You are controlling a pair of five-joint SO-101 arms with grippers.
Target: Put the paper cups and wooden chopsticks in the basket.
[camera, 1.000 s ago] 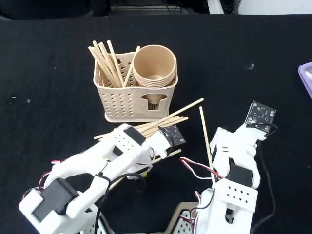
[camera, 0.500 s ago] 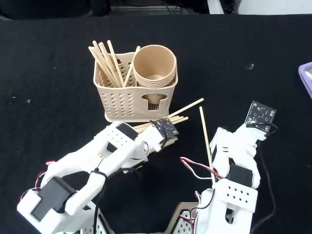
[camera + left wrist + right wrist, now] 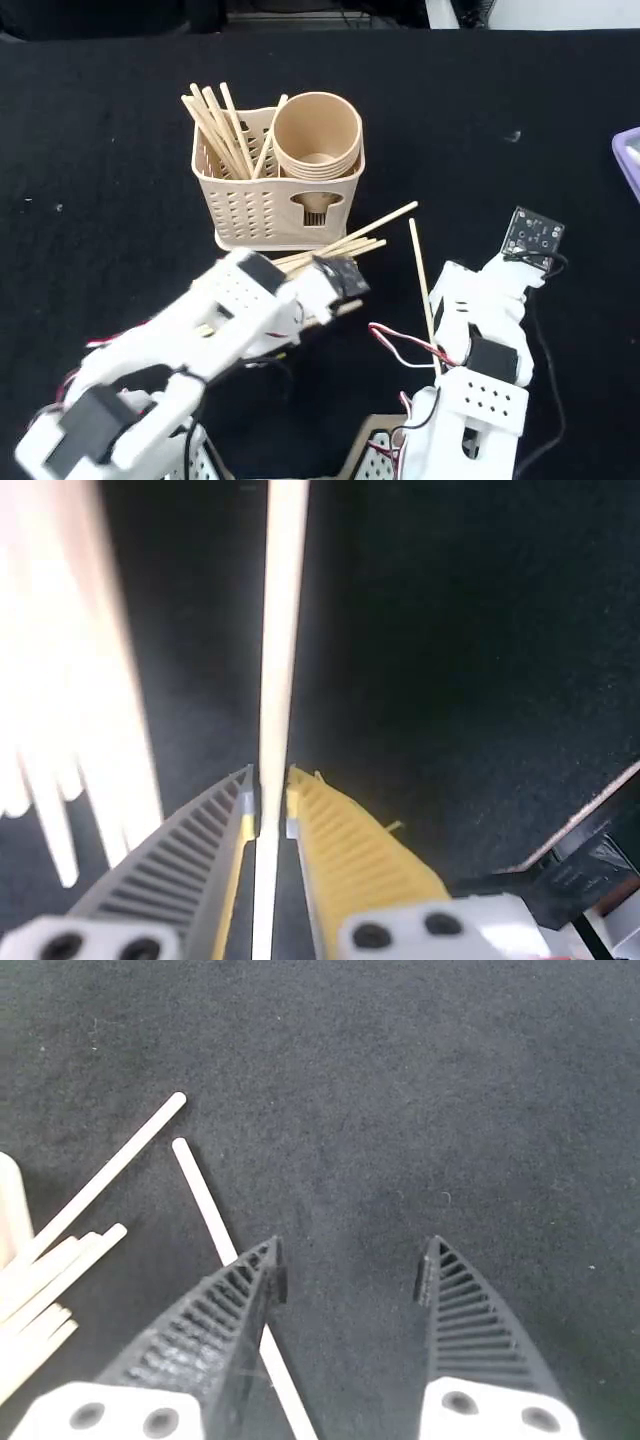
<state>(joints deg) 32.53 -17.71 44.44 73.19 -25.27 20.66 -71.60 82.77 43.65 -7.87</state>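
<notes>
Wooden chopstick (image 3: 283, 590) pinched in left jaws; arm extended near basket (image 3: 250, 205).

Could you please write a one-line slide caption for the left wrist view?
Left gripper shut on a single wooden chopstick against the black table.

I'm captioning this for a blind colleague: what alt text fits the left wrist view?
The left gripper is shut on a single wooden chopstick over the black table. More chopsticks lie beside it.
</notes>
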